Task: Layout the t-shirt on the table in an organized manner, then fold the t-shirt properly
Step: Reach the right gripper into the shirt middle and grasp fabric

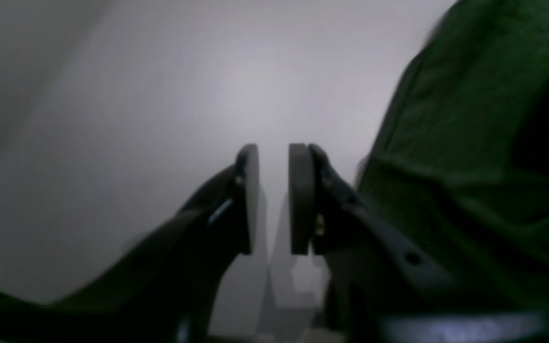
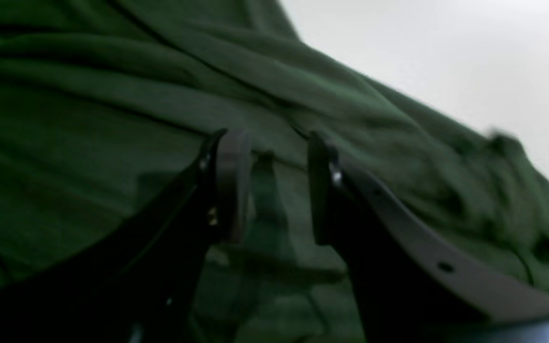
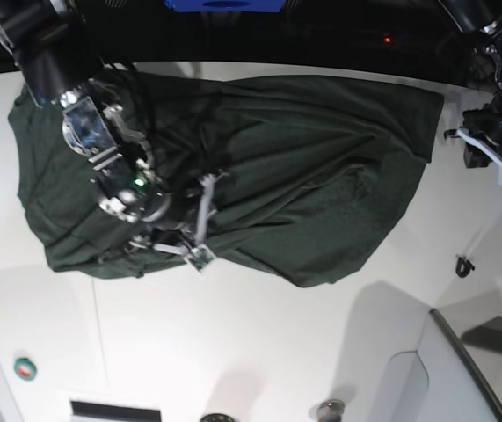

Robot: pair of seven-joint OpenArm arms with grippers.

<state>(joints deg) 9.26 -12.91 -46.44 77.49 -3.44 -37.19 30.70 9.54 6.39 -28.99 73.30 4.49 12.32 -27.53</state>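
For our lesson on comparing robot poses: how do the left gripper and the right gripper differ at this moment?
The right gripper hangs over the t-shirt, jaws clearly apart; the left gripper sits over the bare table beside the shirt, jaws parted only narrowly. In the base view, the right is above the cloth's near edge and the left past its far corner. Both hold nothing.

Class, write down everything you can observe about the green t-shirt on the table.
The t-shirt is plain dark green, soft-looking cloth, unprinted. It lies spread but heavily wrinkled on the white table, with long creases running across it and its edges bunched unevenly. The right pincer hangs over its folds with jaws apart, gripping nothing. The left pincer is off the cloth, beside its edge.
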